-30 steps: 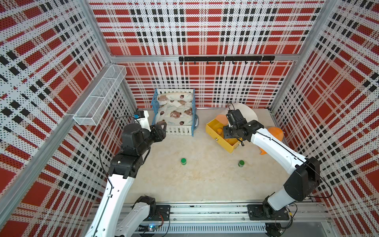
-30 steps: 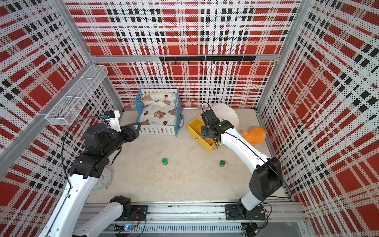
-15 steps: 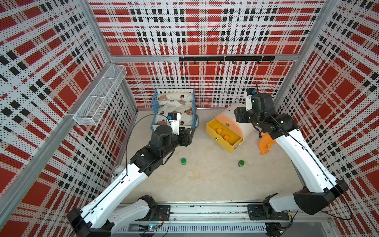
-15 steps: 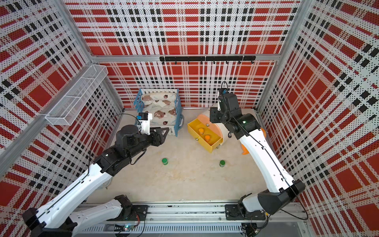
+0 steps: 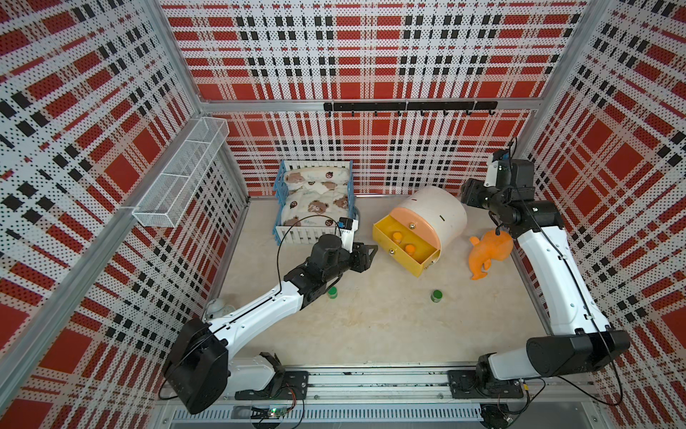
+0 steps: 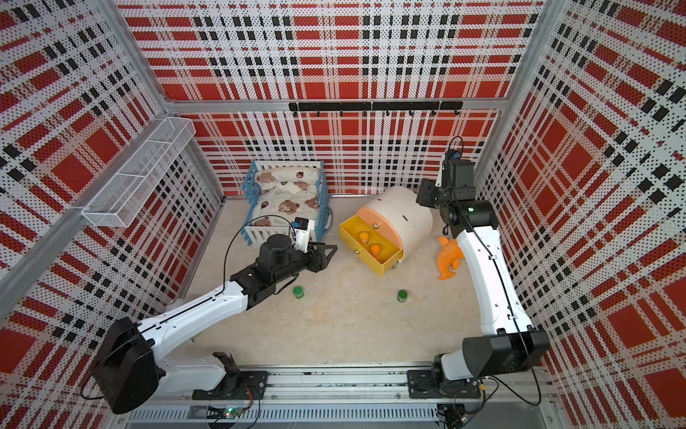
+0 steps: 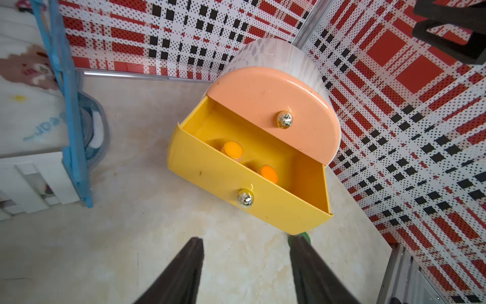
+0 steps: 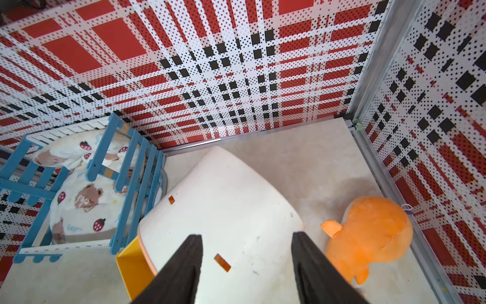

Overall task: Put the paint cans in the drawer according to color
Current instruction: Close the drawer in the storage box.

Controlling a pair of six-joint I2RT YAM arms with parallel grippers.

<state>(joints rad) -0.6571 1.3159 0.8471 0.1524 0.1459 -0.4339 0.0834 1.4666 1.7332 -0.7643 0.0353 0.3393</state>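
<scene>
orange paint cans [image 5: 397,236] in yellow drawer [image 5: 402,262], green ones [image 5: 332,292] outside

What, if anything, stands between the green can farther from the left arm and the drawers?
Nothing visible does: only bare floor lies between that green can and the open yellow drawer. The pink drawer above it is shut, though, so it may need opening first.
</scene>
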